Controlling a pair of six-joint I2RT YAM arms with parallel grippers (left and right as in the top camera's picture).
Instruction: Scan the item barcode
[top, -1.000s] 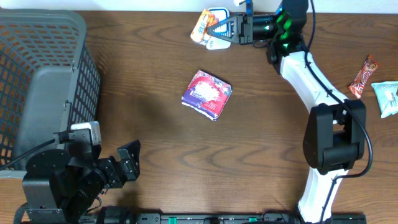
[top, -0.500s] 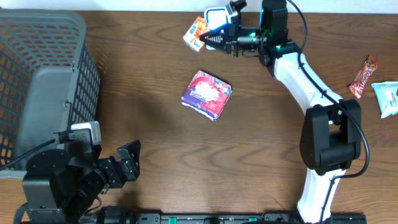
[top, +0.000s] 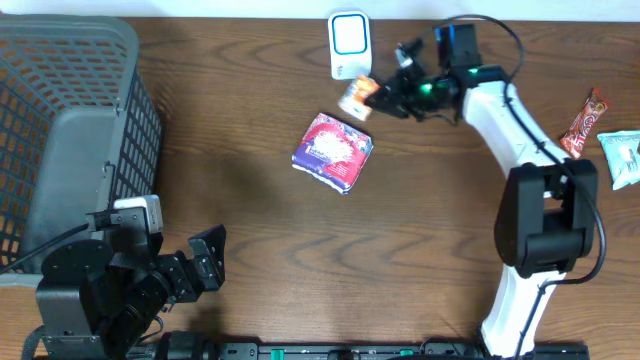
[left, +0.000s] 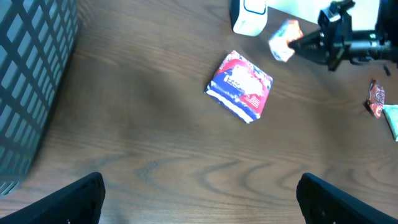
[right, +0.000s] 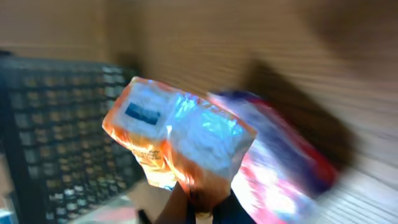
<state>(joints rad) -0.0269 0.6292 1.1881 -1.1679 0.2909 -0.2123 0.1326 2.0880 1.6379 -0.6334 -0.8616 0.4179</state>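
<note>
Dark wood tabletop (top: 250, 220), seen from above. Far left: grey mesh basket (top: 60, 120). Bottom left: left gripper (top: 207, 260) parked low near the table edge, fingers spread wide, holding nothing, well apart from everything else.

Centre: purple packet (top: 333, 150) lying flat and untouched. Just up and right of it, the white scanner (top: 349, 42) stands at the back edge of the table.

Right of centre: right gripper (top: 385, 97), fingers pressed together on one edge of the orange snack packet (top: 357, 98). The packet hangs off the table, just below the scanner and near it. The wrist view is smeared; a blue label patch shows, but no barcode can be made out.

Far right: candy bar (top: 585, 122) and pale green packet (top: 622, 155), both idle.

Judgement: presenting step, partway. To do it well, roll the wrist until the barcode panel squarely faces the scanner window, bring it close without touching, hold steady, and keep the pinch on the edge so the fingers don't cover the code.
</note>
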